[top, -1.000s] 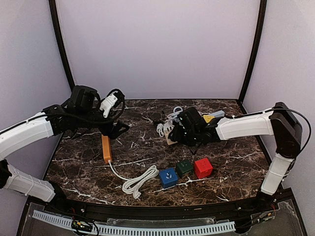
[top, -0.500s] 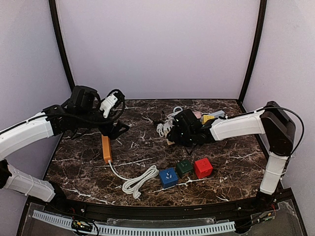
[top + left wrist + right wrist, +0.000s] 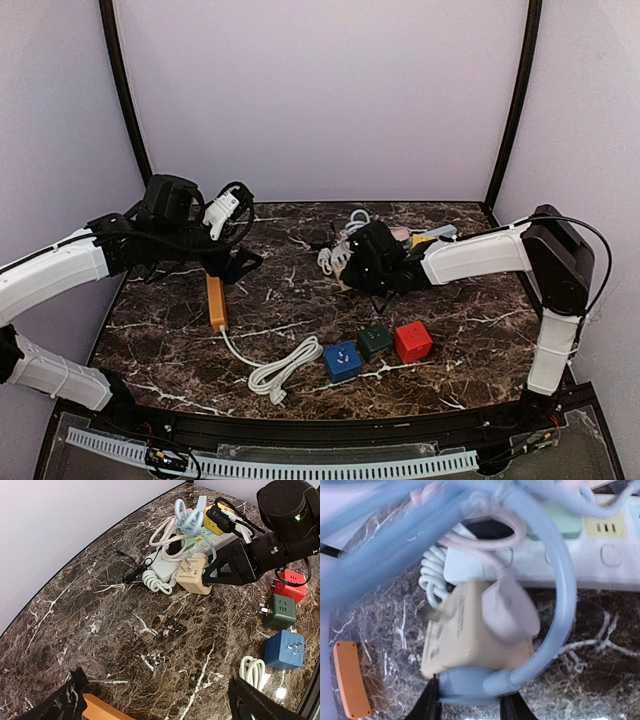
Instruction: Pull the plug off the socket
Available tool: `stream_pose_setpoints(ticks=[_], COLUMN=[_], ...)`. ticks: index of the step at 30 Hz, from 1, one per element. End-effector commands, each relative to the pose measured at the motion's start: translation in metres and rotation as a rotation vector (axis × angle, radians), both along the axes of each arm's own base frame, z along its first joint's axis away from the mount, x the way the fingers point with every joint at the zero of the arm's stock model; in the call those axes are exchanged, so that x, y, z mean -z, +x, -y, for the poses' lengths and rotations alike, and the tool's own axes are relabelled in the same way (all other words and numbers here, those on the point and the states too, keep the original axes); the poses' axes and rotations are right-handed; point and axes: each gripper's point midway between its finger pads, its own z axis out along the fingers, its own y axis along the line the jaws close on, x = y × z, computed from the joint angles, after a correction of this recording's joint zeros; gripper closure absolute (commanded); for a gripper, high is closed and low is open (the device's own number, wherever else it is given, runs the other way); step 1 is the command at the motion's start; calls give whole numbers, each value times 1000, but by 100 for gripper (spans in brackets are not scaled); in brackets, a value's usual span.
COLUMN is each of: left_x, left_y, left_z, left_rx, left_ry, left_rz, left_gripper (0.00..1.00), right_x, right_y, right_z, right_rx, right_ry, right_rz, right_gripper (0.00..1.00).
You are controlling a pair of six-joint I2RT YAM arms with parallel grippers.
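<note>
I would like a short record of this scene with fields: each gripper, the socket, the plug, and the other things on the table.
right gripper: jaws against both sides of the light blue plug
left gripper: wide open, holding nothing, above the table near the orange power strip
socket: beige cube socket, beside the white power strip
plug state: appears seated in the beige cube socket, not yet pulled out
other things: blue cube, green cube and red cube in a row; coiled white cable
</note>
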Motion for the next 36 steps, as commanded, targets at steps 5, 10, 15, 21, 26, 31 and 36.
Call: stream_pose_setpoints(ticks=[5,10,15,21,26,31,36], left_x=[3,5,7,13,25,36,47], left_y=[-1,-1,-5,-15,-21,-26,-20], left_z=[-5,-4,5,30,47,59,60], left_rx=[-7,-6,26,99,156,187,162], left_ry=[15,10,-31,-139,-195,-233,-216], left_rz=[8,3,-33,-145,-243,-322,-350], left_gripper=[1,1,1,1,1,2,0], right_x=[-10,-30,-53,-73,-91,-108,-104], right_y=[5,-5,-35,-69,-89,-99,-105], right_z=[0,-16,-42,-57,-72,-85,-99], right_rx=[-16,-149,-372,-555,-653,-690,-717], right_ry=[-11,54,198,322,382,409,387], right_rz=[46,95,112,99,111,154,146], right_gripper=[97,100,100,100,100,100,100])
